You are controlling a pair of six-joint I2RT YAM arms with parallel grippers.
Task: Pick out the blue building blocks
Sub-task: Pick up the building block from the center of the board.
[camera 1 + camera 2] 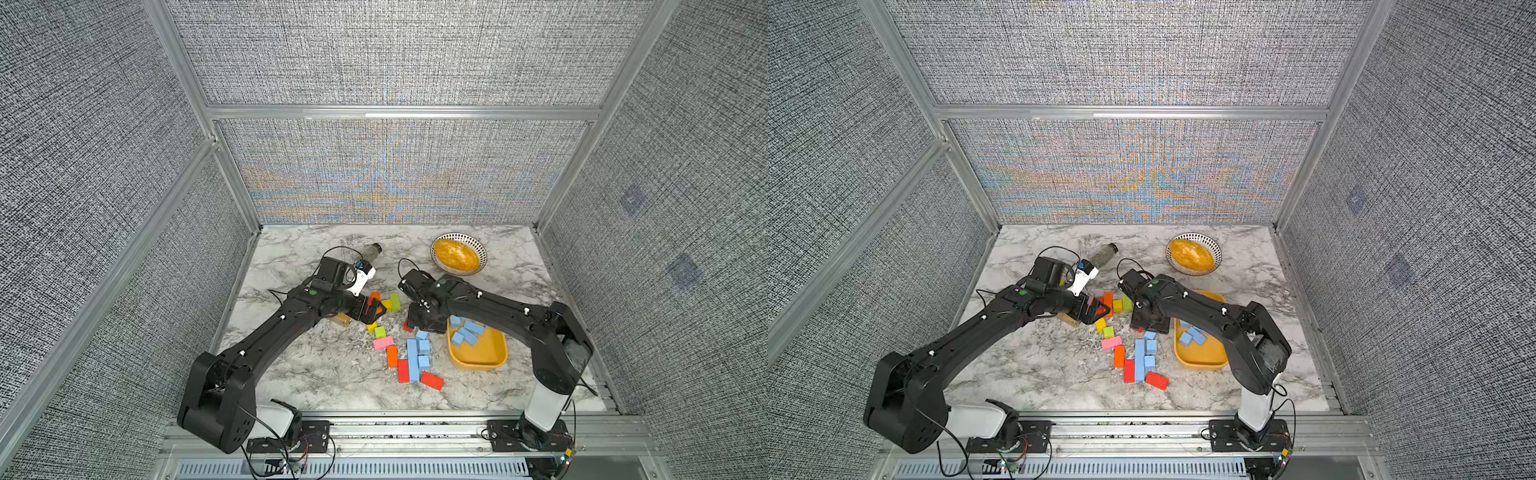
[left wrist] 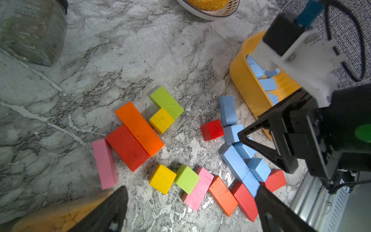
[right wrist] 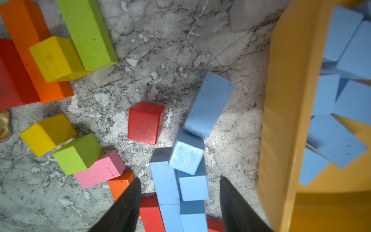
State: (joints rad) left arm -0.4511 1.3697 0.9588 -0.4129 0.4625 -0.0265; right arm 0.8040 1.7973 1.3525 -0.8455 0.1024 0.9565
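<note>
Grey woven panels close in three sides, with a marble-patterned tabletop [image 1: 316, 374] below. Far left, a clear jar [image 1: 371, 252] lies on its side. Next along, the left gripper [image 1: 372, 311] hangs over the mixed pile, jaws spread wide with nothing in them. Under it are coloured blocks [image 2: 138, 128] in orange, red, yellow, green and pink.

Centre now: the blue building blocks [image 1: 412, 360] on the table, matte sky-blue with plain faces, packed in one cluster. The longest bar there runs from the far side toward the robot's base, with blue cubes touching its right flank and red blocks beside its near end. In the right wrist view a shorter bar [image 3: 208, 104] sits at the cluster's far end, skewed off that line, one end touching a blue cube [image 3: 186, 151]. A red cube [image 3: 145, 122] stands near it, apart.

The right gripper [image 3: 179, 179] hovers over this cluster, fingers partway apart, gripping nothing. Just right of it, a yellow tray [image 1: 478, 365] holds more blue blocks [image 1: 467, 330], lying at mixed angles in its far half. Beyond the tray sits a patterned bowl [image 1: 458, 239] with yellow filling.
</note>
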